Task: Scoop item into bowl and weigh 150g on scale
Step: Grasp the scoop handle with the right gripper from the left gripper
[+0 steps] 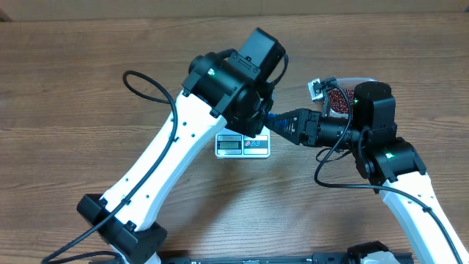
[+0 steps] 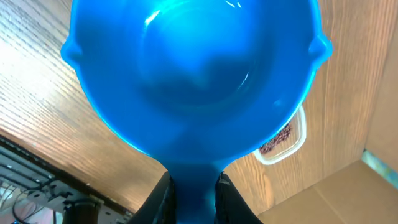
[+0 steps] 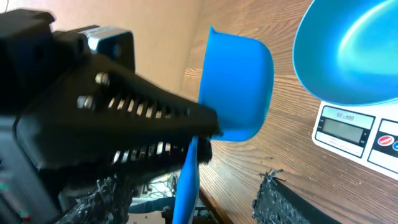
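The left claw (image 2: 193, 194) is pinched on the handle of a small bright blue scoop (image 2: 193, 74), its two fingers pressed against either side of the handle just below the cup. In the left wrist view the cup shows only smooth blue inside.

The right claw (image 3: 193, 205) is spread. Its two dark fingertips stand on either side of the scoop's handle with a gap on each side, so it touches nothing.

In the right wrist view the scoop is tilted, just beside the teal-blue bowl (image 3: 348, 62) and apart from it. The bowl rests on the white scale (image 3: 354, 134), with the scale's display window showing below the bowl's rim. The reading cannot be made out.

From overhead the scale (image 1: 243, 145) sits near the middle of the wooden surface (image 1: 73, 59). The left arm covers the back part of it, leaving the front with the display visible, and hides the bowl completely.

The beans (image 1: 337, 99) lie as a dark red-brown heap in a clear plastic tub (image 2: 300, 132). The tub stands toward the surface's far edge, to the right of the middle, well apart from the scale and partly under the right arm.
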`<state>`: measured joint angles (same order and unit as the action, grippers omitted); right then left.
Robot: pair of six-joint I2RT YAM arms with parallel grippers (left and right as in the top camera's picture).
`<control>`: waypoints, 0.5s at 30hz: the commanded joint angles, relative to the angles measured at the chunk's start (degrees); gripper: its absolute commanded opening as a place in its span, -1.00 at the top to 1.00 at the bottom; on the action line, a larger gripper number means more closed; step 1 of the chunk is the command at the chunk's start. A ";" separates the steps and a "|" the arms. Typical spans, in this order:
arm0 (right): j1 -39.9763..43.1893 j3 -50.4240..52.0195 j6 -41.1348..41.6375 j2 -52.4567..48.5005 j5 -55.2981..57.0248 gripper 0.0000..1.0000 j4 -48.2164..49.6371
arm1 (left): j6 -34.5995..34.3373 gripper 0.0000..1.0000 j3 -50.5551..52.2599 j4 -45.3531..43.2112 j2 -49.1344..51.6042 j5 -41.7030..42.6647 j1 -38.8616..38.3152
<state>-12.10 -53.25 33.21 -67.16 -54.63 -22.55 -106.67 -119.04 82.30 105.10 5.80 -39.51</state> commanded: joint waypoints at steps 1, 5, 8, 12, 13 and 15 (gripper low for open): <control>-0.37 -1.36 -0.24 0.11 1.07 -0.27 0.22 | -2.03 0.92 -1.25 -0.09 -0.20 -0.07 -1.09; -0.37 -1.36 -0.22 0.11 1.09 -0.15 0.22 | -2.19 0.91 -1.22 -0.07 -0.20 -0.20 -1.18; -0.37 -1.36 -0.22 0.11 1.27 -0.05 0.22 | -2.19 0.92 -1.22 -0.04 -0.20 -0.15 -1.22; -0.37 -1.36 -0.22 0.11 1.27 0.01 0.24 | -2.19 0.91 -1.22 -0.04 -0.20 -0.20 -1.73; -0.37 -1.36 -0.22 0.11 1.27 0.02 0.26 | -2.21 0.91 -1.22 -0.04 -0.20 -0.24 -1.86; -0.37 -1.36 -0.20 0.11 1.31 0.06 0.50 | -2.19 0.92 -1.22 -0.04 -0.20 -0.24 -1.90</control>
<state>-12.10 -53.25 33.21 -67.16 -53.76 -22.50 -107.92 -119.04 82.32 105.10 5.39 -40.53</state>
